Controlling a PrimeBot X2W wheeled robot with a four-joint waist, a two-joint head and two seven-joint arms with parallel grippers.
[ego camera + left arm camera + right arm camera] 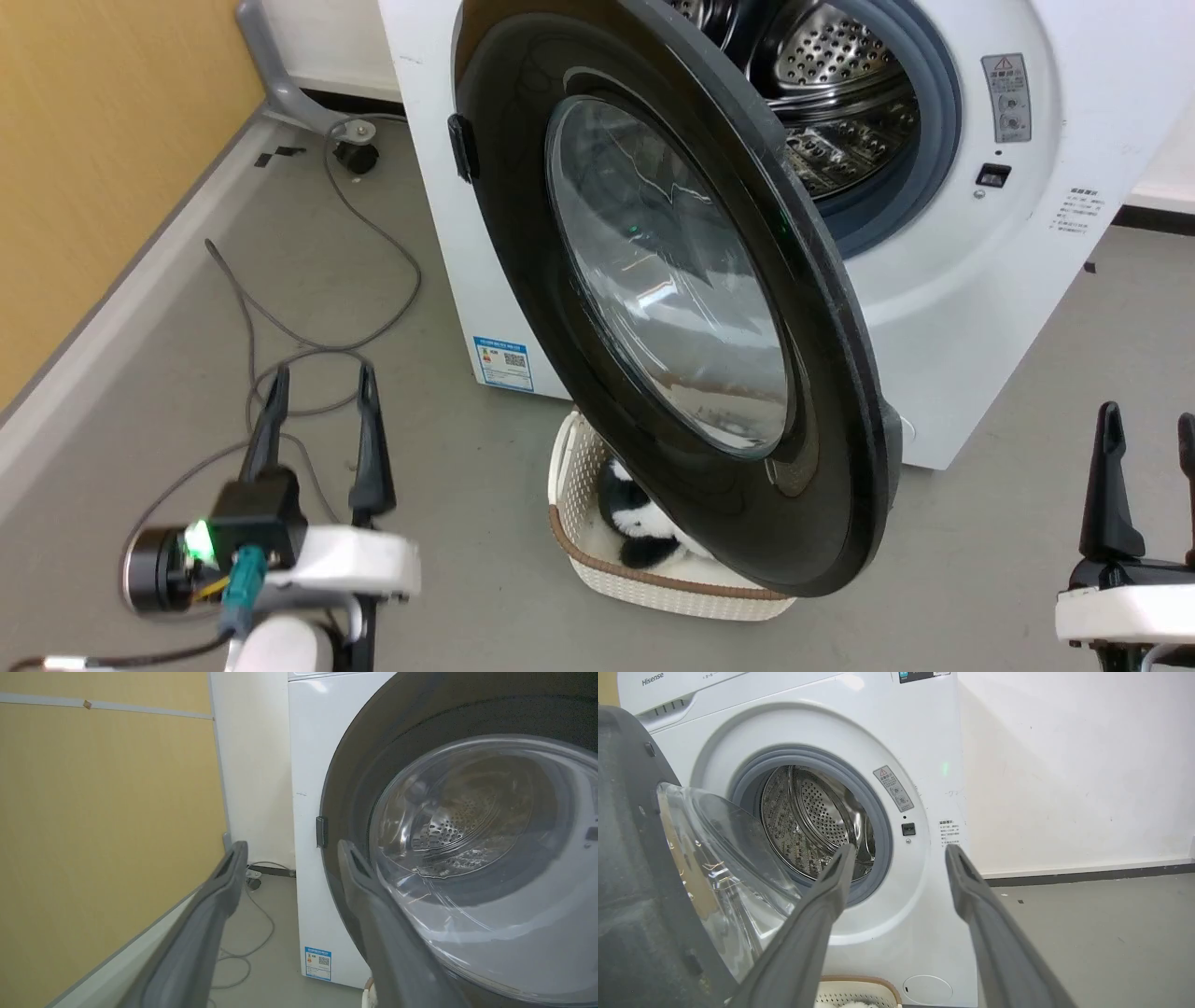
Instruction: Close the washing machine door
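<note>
Where the yellow wall meets the grey floor at the far left of the head view, a loose grey cable is seen looping across the ground. Just right of it, at the lower left, the left gripper is held with its two dark fingers spread apart and nothing between them; no contact with the door is made. Further right, the washing machine door is found swung well open from the white washing machine. It is attached at the machine's left side, and its black rim and bulging clear glass window are turned toward the camera. Beneath the door's lower edge, a white perforated basket is set on the floor just in front of the machine, and a black-and-white soft item is partly seen inside it. Behind the door, the steel drum with its grey rubber ring is left exposed. At the lower right, the right gripper is likewise held unclenched and empty, apart from both door and machine.
</note>
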